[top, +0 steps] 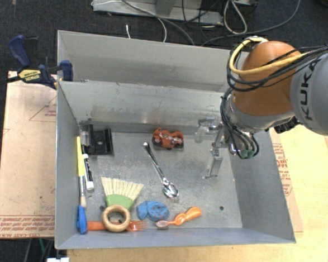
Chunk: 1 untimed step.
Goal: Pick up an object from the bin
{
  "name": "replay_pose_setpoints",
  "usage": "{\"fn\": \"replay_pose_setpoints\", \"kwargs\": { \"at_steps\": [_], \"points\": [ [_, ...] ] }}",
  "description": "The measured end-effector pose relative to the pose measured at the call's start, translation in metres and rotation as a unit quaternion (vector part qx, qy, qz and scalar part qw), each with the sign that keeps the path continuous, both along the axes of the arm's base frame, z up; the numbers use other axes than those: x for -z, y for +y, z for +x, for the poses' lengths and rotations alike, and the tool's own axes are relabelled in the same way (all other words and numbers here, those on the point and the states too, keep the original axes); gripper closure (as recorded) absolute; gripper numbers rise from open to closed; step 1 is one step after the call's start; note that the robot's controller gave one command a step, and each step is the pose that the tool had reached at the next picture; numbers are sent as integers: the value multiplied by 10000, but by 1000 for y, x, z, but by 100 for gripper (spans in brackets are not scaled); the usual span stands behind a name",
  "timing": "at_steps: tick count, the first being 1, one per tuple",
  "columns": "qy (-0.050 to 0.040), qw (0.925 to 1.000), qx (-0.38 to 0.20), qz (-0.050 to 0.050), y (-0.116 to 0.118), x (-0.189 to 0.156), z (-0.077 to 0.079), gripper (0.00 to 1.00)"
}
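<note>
- Camera view has the gripper low inside the bin, over bare floor towards the right wall; whether it is spread or pressed together I cannot tell, and nothing shows clamped in it
- Nearest candidates: a red-brown toy car by the middle of the back wall, off to the gripper's side; a metal spoon lying slantwise across the middle of the floor, bowl end towards the front; both are apart from the gripper
- Along the left wall: a black block in the back corner; a white and yellow marker running forward from it
- Front-left corner holds a small heap: a cream fan-shaped brush with a green base; a wooden ring; a blue lump; an orange-handled utensil
- My read on progress: early days; the arm is down in the bin, but no object is gripped or lifted; choosing one, closing on it and raising it clear all remain
</note>
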<state>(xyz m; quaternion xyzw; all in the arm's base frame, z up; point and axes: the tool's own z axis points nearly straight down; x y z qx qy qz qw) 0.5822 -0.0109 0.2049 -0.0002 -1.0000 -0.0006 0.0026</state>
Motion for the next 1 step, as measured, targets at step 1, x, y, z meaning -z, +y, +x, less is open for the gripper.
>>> {"fn": "replay_pose_setpoints", "kwargs": {
  "at_steps": [1],
  "points": [
    [-36, 10000, -6, -2, 0, -3, 1, 0]
  ]
}}
